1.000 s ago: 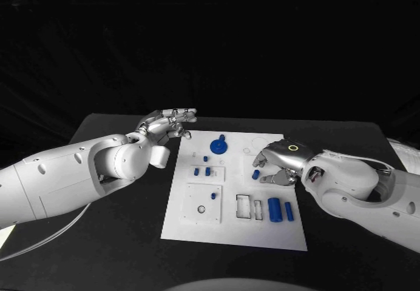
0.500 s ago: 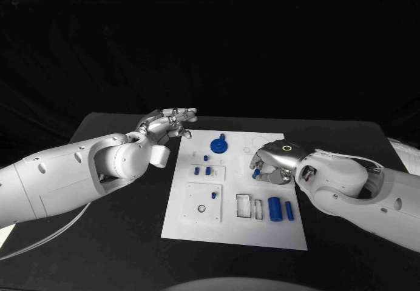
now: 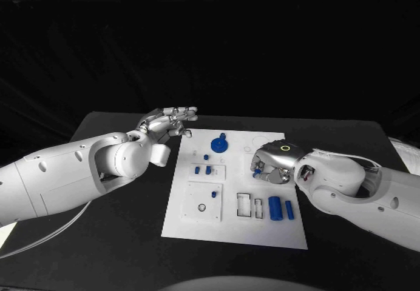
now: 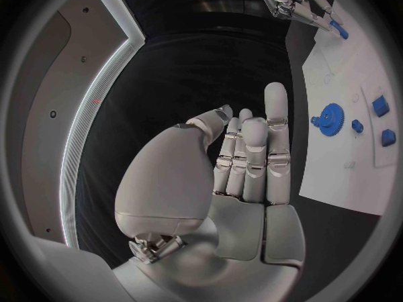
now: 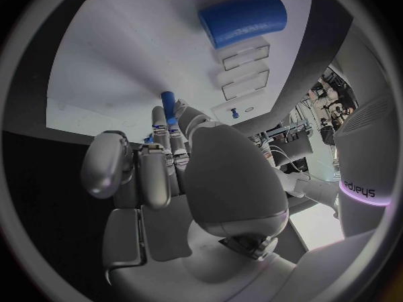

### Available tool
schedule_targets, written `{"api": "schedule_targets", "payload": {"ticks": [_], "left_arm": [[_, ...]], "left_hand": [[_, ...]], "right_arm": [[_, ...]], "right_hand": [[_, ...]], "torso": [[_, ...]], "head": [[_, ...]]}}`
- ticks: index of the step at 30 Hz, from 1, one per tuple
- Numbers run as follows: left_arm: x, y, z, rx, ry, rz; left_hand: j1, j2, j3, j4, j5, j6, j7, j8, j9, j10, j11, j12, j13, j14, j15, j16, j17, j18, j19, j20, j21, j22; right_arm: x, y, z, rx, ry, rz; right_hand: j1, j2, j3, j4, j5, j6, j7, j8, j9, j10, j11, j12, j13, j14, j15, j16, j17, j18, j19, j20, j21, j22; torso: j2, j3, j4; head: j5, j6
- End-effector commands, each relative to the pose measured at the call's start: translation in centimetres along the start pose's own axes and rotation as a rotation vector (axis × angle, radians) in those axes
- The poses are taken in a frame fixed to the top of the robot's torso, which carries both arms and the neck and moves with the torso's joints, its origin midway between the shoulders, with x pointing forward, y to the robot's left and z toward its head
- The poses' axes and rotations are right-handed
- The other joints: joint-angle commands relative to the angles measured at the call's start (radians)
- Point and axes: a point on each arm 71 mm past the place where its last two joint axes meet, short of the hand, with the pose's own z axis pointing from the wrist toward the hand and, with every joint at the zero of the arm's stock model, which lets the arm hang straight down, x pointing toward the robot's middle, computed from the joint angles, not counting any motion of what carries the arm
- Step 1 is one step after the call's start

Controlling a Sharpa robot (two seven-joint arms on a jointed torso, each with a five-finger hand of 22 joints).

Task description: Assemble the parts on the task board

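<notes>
A black table (image 3: pixel 105 130) carries the white board (image 3: pixel 236 224) at the frame's centre. The right hand (image 3: pixel 273 162) pinches a small blue peg (image 3: pixel 259 172) right of centre; it should lift straight and keep the peg upright. The left hand (image 3: pixel 166 124), upper left, hovers empty, fingers loosely together.
</notes>
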Motion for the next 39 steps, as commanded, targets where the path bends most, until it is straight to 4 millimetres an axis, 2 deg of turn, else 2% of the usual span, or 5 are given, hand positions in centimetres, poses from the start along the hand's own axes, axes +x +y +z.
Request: {"api": "schedule_targets", "payload": {"ticks": [1,12,22,30,39], "left_arm": [[0.3,0.0,0.0,0.003,0.021,-0.007],[0.2,0.0,0.1,0.001,0.02,-0.007],[0.2,0.0,0.1,0.001,0.019,-0.007],[0.4,0.1,0.1,0.0,0.022,-0.008],[0.6,0.2,0.3,-0.001,0.027,-0.01]], "left_hand": [[0.006,0.002,0.001,-0.007,0.004,-0.008,0.0,0.007,-0.001,-0.008,-0.002,0.002,0.001,-0.008,-0.001,0.006,-0.001,0.009,-0.006,0.002,-0.006,0.0],[0.006,0.003,0.001,-0.008,0.004,-0.008,0.0,0.009,0.0,-0.01,-0.002,0.007,0.002,-0.009,-0.001,0.007,-0.002,0.009,-0.007,0.002,-0.006,0.0],[0.006,0.003,0.001,-0.008,0.004,-0.008,0.0,0.009,0.0,-0.01,-0.002,0.007,0.002,-0.009,-0.001,0.007,-0.002,0.009,-0.007,0.002,-0.006,0.0],[0.006,0.004,0.001,-0.008,0.004,-0.009,0.0,0.009,0.0,-0.011,-0.002,0.008,0.002,-0.009,-0.001,0.008,-0.002,0.009,-0.007,0.002,-0.006,0.0],[0.006,0.004,0.001,-0.008,0.004,-0.009,0.0,0.009,0.0,-0.011,-0.002,0.008,0.002,-0.009,-0.001,0.008,-0.002,0.009,-0.007,0.002,-0.006,0.0]], "right_arm": [[0.2,0.1,0.0,-0.003,0.006,-0.024],[-0.7,0.7,-0.4,-0.02,-0.074,-0.001],[-3.5,0.6,-1.7,-0.008,-0.132,0.028],[-4.9,3.5,-1.6,-0.088,-0.165,0.072],[-3.6,9.0,0.1,-0.25,-0.159,0.145]], "right_hand": [[0.023,0.013,0.016,-0.005,0.006,0.009,0.002,0.003,0.003,0.026,-0.014,-0.006,0.001,0.058,-0.007,0.007,0.002,0.007,0.0,-0.009,0.006,0.002],[0.026,0.009,0.034,-0.016,0.006,0.015,0.005,0.001,0.005,0.035,-0.013,-0.015,0.0,0.059,-0.006,0.011,0.009,0.005,0.002,-0.01,0.01,0.009],[0.023,0.003,0.041,-0.018,0.006,0.014,0.008,-0.003,0.004,0.034,-0.011,-0.022,-0.001,0.059,-0.005,0.012,0.008,0.005,0.003,-0.011,0.01,0.01],[0.022,0.001,0.043,-0.02,0.006,0.015,0.009,-0.003,0.004,0.035,-0.011,-0.024,-0.001,0.059,-0.004,0.012,0.008,0.006,0.002,-0.011,0.009,0.008],[0.024,0.0,0.053,-0.025,0.006,0.014,0.013,-0.007,0.004,0.035,-0.008,-0.031,-0.001,0.059,-0.003,0.012,0.008,0.006,0.001,-0.011,0.007,0.005]], "torso": [[0.0,-0.0004,-0.0003],[-0.001,-0.0006,0.0001],[-0.001,-0.0021,0.0005],[-0.001,-0.0019,0.0007],[-0.002,-0.0021,0.0037]], "head": [[-0.002,0.001],[-0.002,0.0],[-0.002,0.002],[0.009,-0.003],[0.027,-0.006]]}}
